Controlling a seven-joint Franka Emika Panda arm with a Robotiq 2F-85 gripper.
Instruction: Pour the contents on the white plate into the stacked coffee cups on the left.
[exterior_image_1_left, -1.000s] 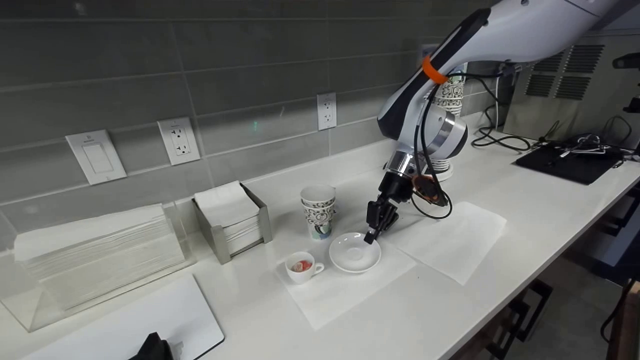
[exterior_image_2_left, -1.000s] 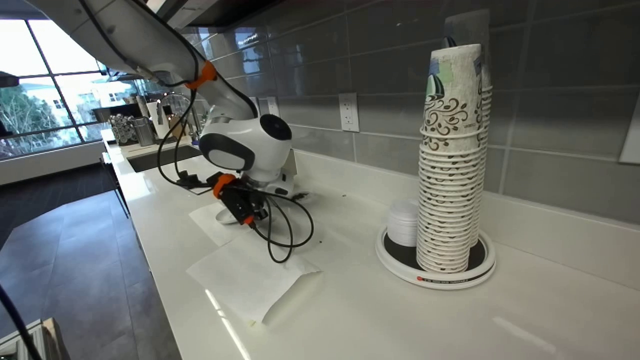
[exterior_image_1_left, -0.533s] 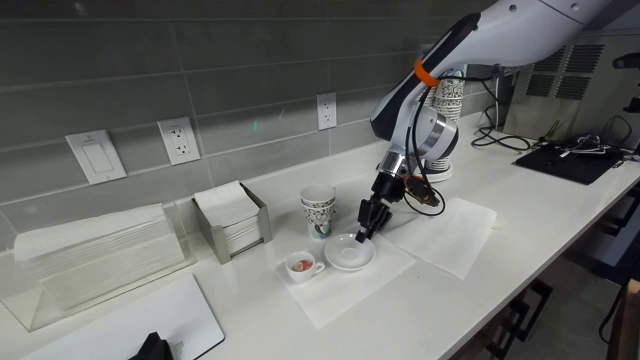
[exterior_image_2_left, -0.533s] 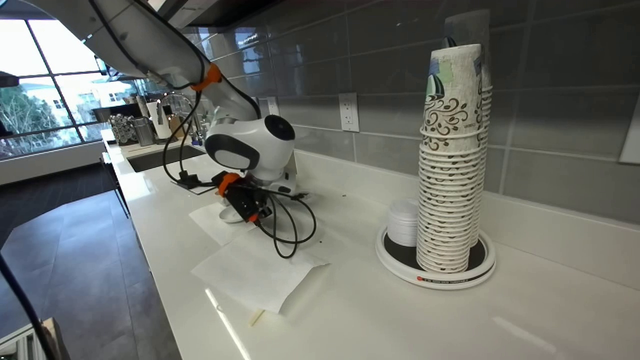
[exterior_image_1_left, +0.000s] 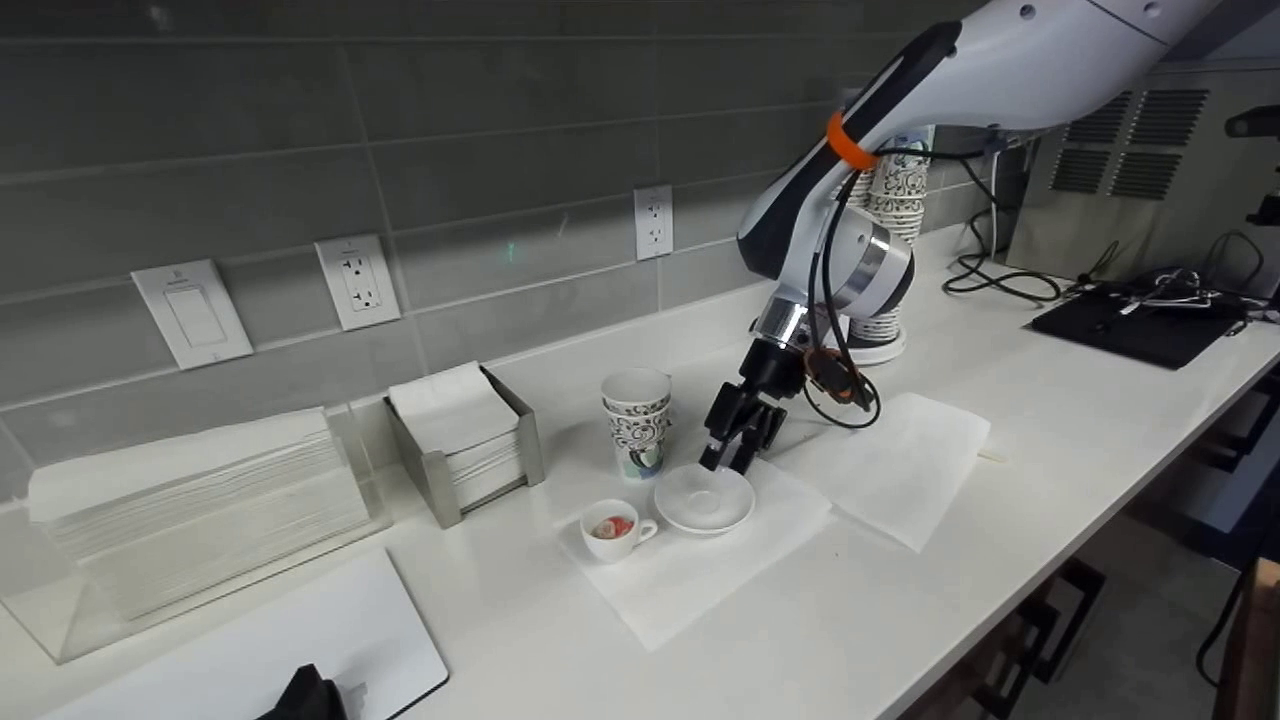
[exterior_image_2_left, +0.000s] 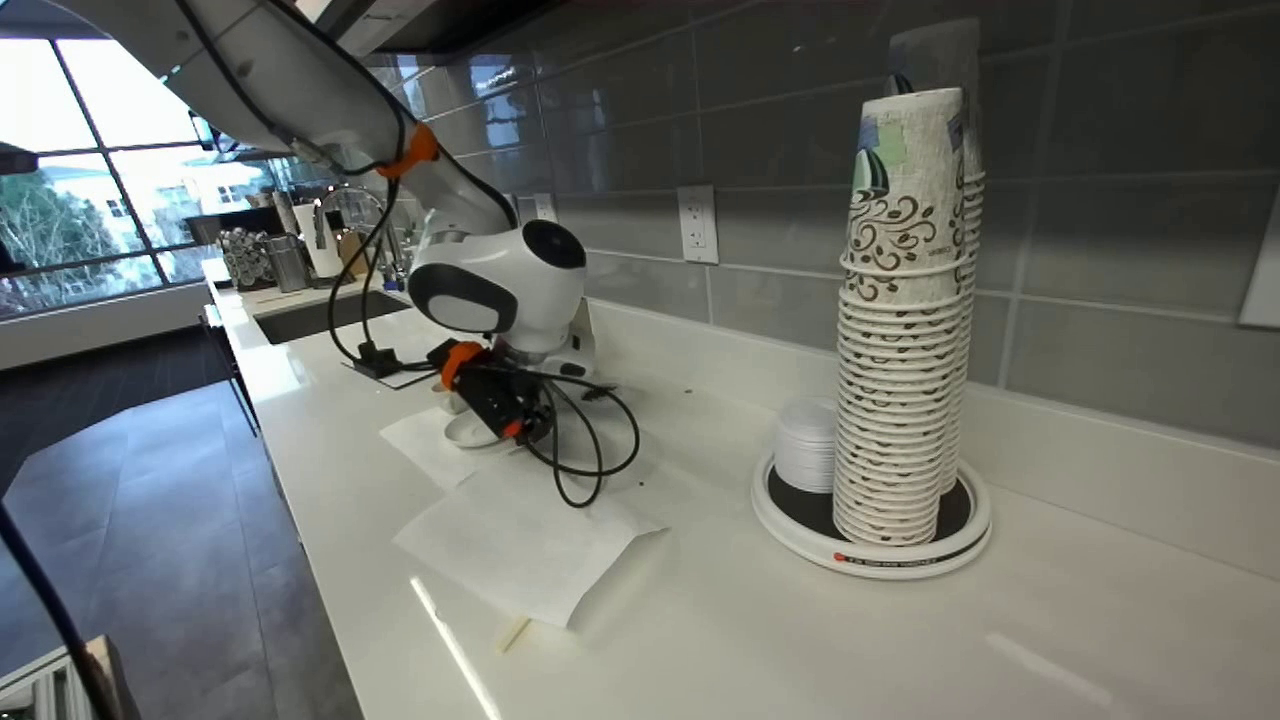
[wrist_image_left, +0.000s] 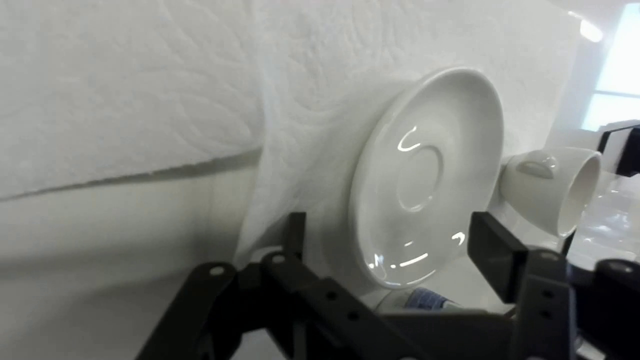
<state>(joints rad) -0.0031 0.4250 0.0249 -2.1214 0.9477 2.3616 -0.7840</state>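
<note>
Robotiq gripper (exterior_image_1_left: 727, 460) hovers, jaws apart, the saucer (exterior_image_1_left: 704, 499) bare; only backing away apparently remains.

Napkins (exterior_image_1_left: 465, 425) are sitting in a holder (exterior_image_1_left: 441, 490) on the worktop (exterior_image_1_left: 520, 620), just beside towels (exterior_image_1_left: 215, 515) in a clear bin (exterior_image_1_left: 370, 488); outlets (exterior_image_1_left: 361, 282) and a switch (exterior_image_1_left: 193, 313) are dotting the wall (exterior_image_1_left: 500, 110).
</note>
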